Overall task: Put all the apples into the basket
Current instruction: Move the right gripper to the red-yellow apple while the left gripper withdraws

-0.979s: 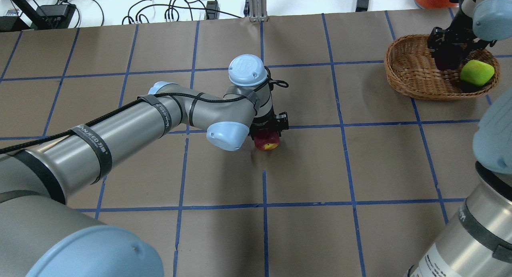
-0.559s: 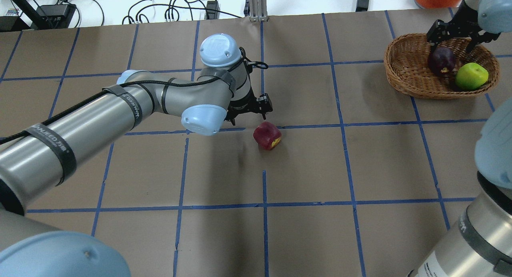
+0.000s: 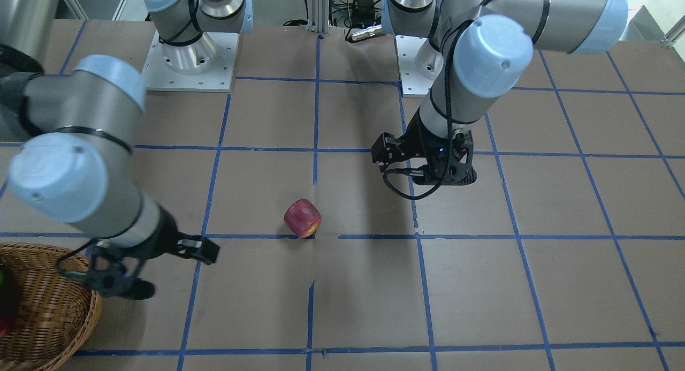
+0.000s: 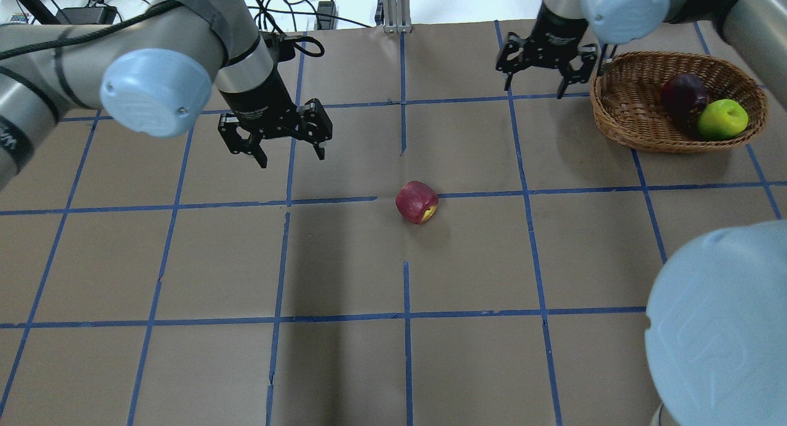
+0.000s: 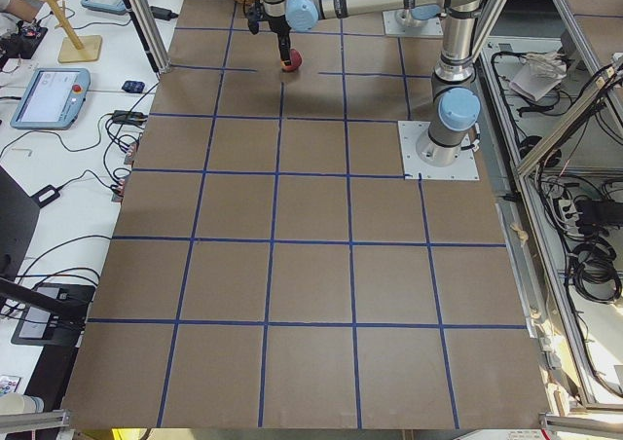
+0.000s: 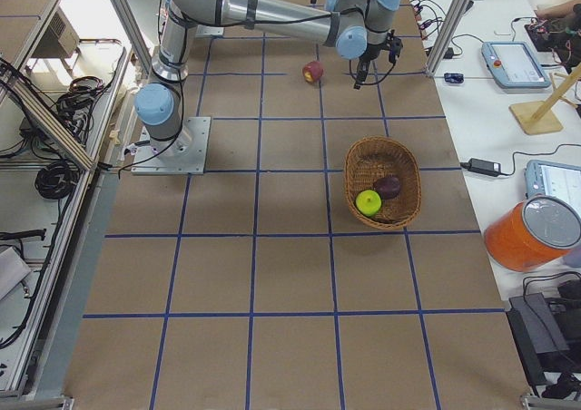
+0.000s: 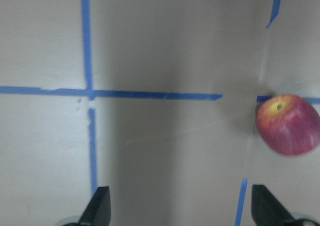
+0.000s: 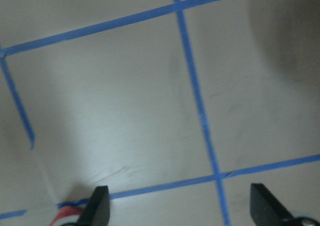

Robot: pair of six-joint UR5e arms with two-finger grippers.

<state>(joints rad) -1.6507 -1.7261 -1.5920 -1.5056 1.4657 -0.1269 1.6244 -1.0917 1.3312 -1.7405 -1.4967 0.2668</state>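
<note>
- Red apple (image 4: 417, 201) lies loose mid-table (image 4: 467, 364), touched by neither pincer: left gripper (image 4: 290, 158) and right gripper (image 4: 535, 89) hang spread and empty.
- Its central spot probably suits the right arm, which is nearer the basket (image 4: 605, 115).
- Overhead shows the maroon apple (image 4: 682, 93) and green apple (image 4: 722, 118) inside; the front-facing view crops the basket.

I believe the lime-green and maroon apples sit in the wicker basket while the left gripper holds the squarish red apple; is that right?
Not quite: the overhead view shows the squarish red apple lying on the table, apart from the open left gripper. The rest holds.
</note>
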